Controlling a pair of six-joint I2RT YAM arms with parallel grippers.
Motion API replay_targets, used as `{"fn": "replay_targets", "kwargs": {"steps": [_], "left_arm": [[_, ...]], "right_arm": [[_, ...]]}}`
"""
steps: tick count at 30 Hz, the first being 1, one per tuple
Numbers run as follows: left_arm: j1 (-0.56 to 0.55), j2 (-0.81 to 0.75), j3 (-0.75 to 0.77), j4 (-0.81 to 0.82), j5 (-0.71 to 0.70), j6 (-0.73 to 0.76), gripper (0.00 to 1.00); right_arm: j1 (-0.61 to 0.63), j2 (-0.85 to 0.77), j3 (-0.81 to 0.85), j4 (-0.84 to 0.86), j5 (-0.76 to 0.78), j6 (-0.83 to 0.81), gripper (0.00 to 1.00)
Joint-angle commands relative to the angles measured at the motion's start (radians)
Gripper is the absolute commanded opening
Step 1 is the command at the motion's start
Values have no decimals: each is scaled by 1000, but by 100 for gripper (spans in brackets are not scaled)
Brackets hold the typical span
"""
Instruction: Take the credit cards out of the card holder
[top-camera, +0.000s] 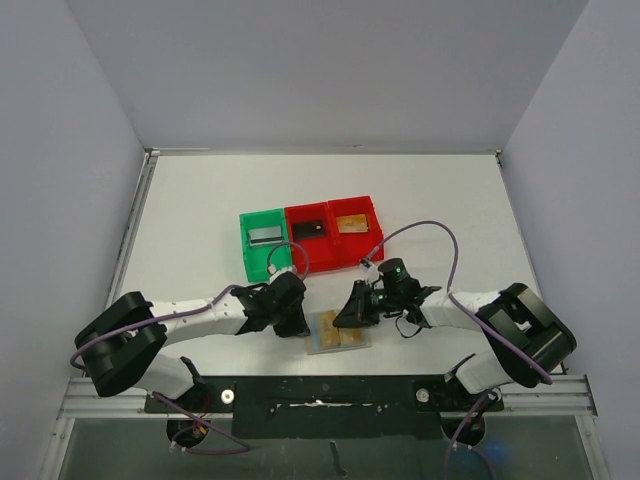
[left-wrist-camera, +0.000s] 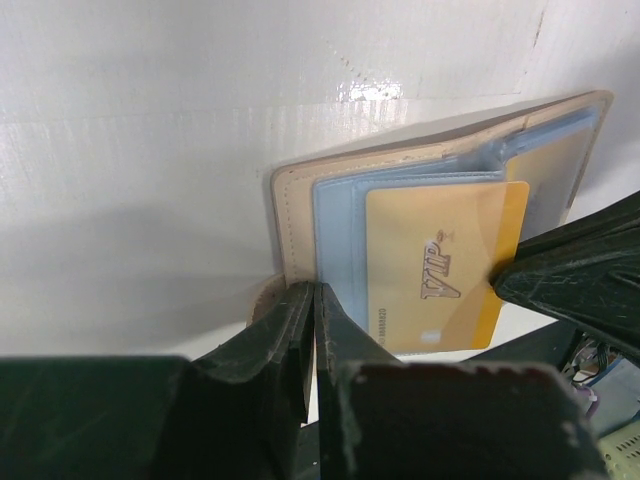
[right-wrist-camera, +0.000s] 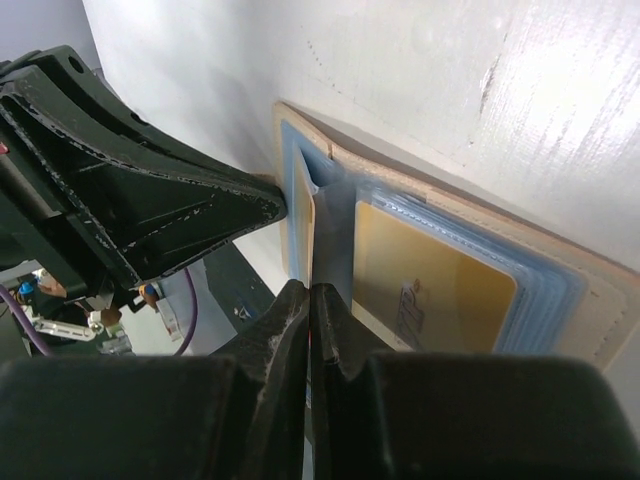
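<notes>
From above, the card holder (top-camera: 338, 333) lies open and flat on the table (top-camera: 200, 220), directly between the left gripper (top-camera: 301, 326) and the right gripper (top-camera: 342, 317), each meeting it from its own side; beyond both grippers stand a green bin (top-camera: 247, 240) and two red bins (top-camera: 320, 262) holding other cards (top-camera: 265, 236). In the left wrist view the left gripper's jaws are pressed together right at the holder's tan stitched edge; whether they nip that edge or only press beside it I cannot tell. Ahead and to the right of their tips a gold card (left-wrist-camera: 440, 265) juts partway out of a light-blue pocket (left-wrist-camera: 340, 240), its far end touching a finger of the right gripper. In the right wrist view the right gripper's jaws are likewise squeezed tight, tips at the pocket's lip, the gold card just beyond them to the right among the pocket layers; the thin edge of a gold card shows between them. The card looks light, stiff and slick, so I judge it best pinched flat across its exposed end and drawn straight along the pocket, while the soft, floppy holder wants pinning at its tan border, or it will likely slide along with the card
</notes>
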Motion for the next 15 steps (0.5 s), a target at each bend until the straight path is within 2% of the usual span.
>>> {"fn": "replay_targets", "kwargs": {"steps": [1, 13, 15], "left_arm": [[-4, 40, -28, -52, -61, 18, 4], [-4, 15, -24, -62, -67, 30, 4], [-3, -3, -12, -51, -44, 32, 10]], "right_arm": [[-37, -2, 0, 18, -84, -53, 2], [-72, -10, -1, -23, -102, -94, 2], [-70, -8, -11, -5, -86, -74, 1]]}}
